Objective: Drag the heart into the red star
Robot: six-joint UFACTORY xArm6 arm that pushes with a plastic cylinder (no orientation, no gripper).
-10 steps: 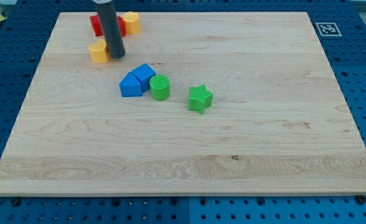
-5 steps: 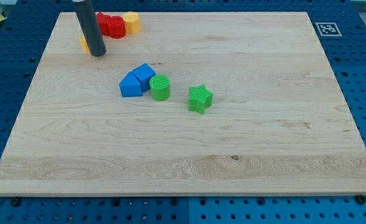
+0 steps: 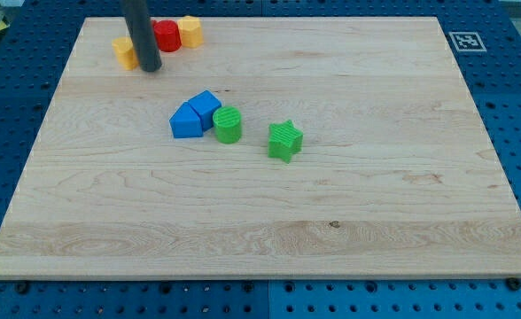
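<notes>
The orange-yellow heart block [image 3: 124,51] lies near the view's top left on the wooden board [image 3: 331,204]. My tip [image 3: 151,69] rests on the board just right of the heart and slightly below it, touching or nearly touching it. A red block [image 3: 166,35] shows just right of the rod, above my tip; it is a cylinder. The rod hides whatever lies directly behind it, including any second red block. A yellow block [image 3: 190,31] sits against the red block's right side.
Two blue blocks [image 3: 186,121] [image 3: 206,106] sit together left of the board's centre. A green cylinder [image 3: 228,125] touches them on the right. A green star [image 3: 285,140] stands a little further right. A printed marker [image 3: 465,40] is at the top right corner.
The heart has been pushed up and to the left, closer to the red blocks. My tip swung left around it, then came back right and up.
</notes>
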